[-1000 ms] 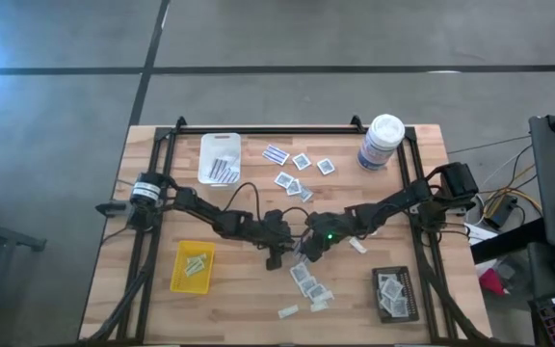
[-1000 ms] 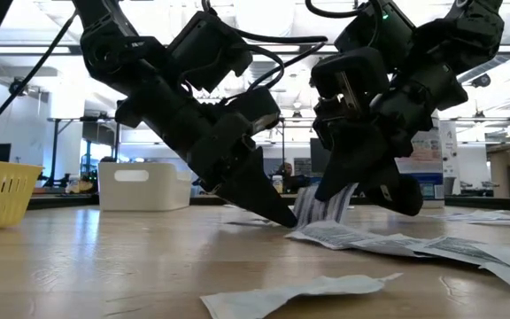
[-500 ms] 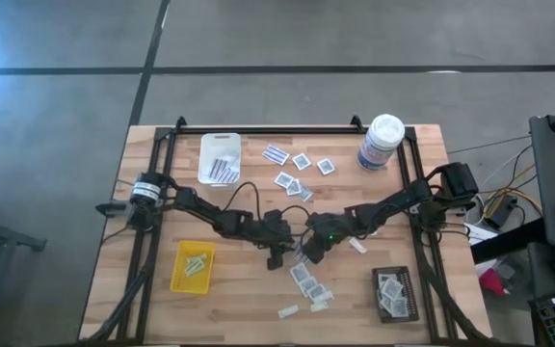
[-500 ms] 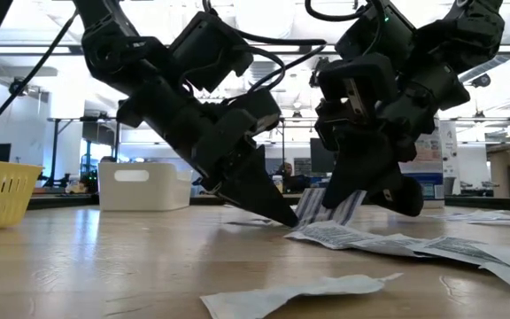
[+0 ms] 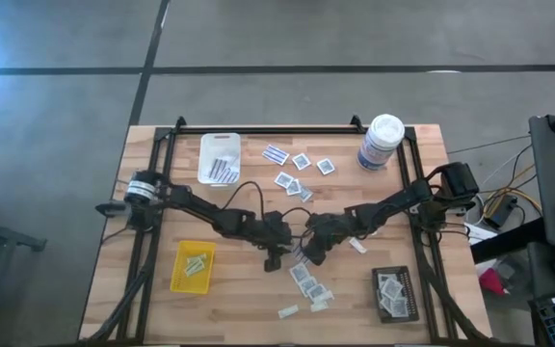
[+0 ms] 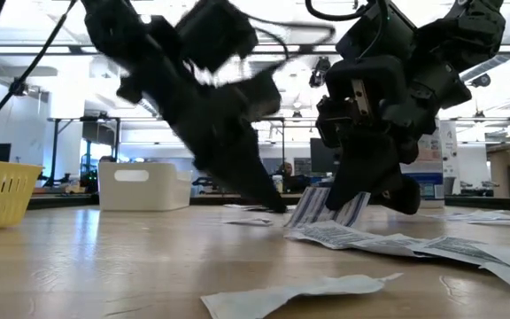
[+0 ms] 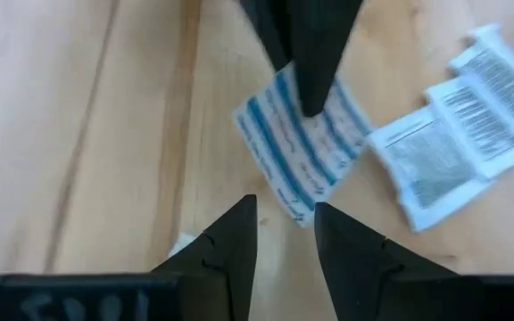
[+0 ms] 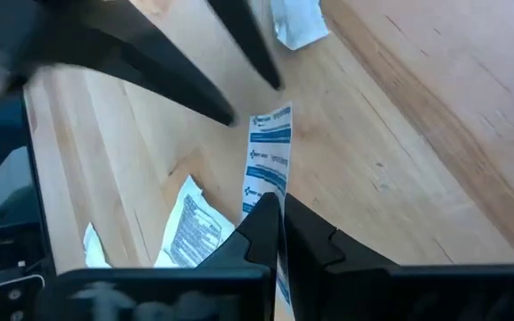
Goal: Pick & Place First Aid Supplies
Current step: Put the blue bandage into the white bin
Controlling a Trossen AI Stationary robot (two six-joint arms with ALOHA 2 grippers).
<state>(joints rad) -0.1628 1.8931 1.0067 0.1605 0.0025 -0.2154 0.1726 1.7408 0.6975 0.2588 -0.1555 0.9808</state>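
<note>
Fingers of the right gripper (image 8: 277, 214) are pinched on a blue-striped packet (image 8: 267, 160) near the middle of the wooden table (image 5: 152, 299); the left gripper (image 7: 284, 236) hangs just beside it, fingers apart and empty. Behind the table lies a bright room with ceiling lights. A white tray (image 5: 219, 146) at the far edge holds striped strips, a yellow tray (image 5: 193, 265) pale strips, a black tray (image 5: 394, 294) square packets. Loose packets (image 5: 307, 282) lie toward the near edge, with more packets (image 5: 301, 162) beside a white canister (image 5: 381, 142) toward the far edge.
</note>
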